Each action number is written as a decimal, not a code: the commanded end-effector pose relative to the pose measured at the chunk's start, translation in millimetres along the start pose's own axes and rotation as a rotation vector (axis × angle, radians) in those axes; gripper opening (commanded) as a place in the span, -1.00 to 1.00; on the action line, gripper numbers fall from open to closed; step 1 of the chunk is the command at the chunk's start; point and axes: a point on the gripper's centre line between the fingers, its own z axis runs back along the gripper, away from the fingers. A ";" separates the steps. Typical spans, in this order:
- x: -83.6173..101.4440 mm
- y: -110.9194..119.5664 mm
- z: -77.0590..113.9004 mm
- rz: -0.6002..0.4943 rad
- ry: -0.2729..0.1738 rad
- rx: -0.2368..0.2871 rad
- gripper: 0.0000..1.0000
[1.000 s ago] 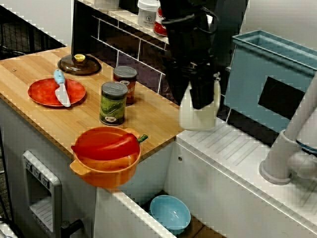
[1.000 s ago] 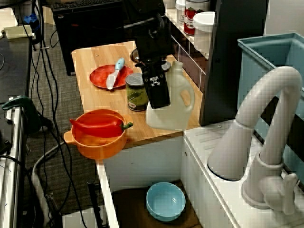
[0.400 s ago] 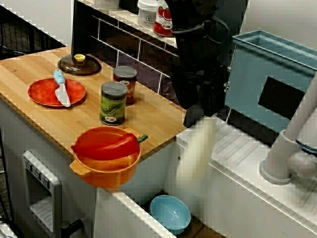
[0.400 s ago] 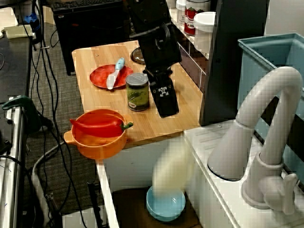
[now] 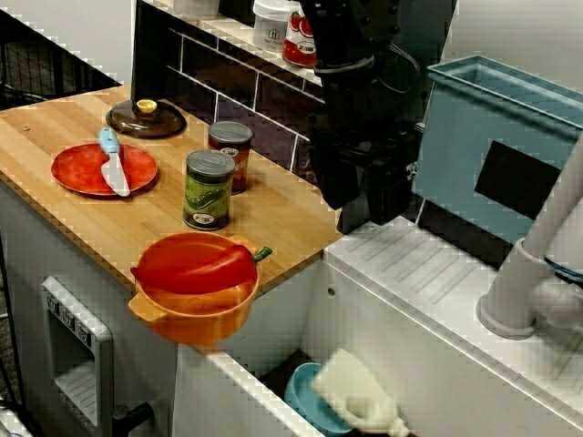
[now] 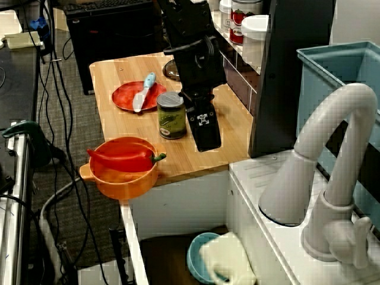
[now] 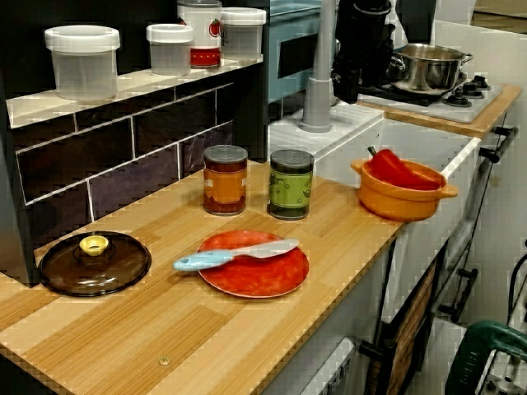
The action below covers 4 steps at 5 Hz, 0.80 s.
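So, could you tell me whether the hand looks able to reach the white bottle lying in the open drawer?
Probably yes: the hand hangs open above the counter edge, the bottle lies uncovered on the blue bowl below, nothing between them.

The arm point(image 5: 363, 100) hangs at a slant, jaws parted downward.

Kitchen set up inside a workroom: a wooden counter point(image 7: 123, 329) runs beneath a dark tiled backsplash point(image 7: 123, 164) to a tall white tap point(image 6: 332, 154). A steel pot point(image 7: 428, 66) sits on a hob point(image 7: 465, 92), while cables point(image 6: 56, 89) trail over carpet point(image 6: 77, 178).
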 end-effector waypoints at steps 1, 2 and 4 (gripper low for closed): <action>6.0 34.4 40.7 -0.014 -0.032 0.007 1.00; 0.3 48.6 58.6 -0.011 -0.073 -0.003 1.00; -7.6 75.0 80.9 0.008 -0.097 0.022 1.00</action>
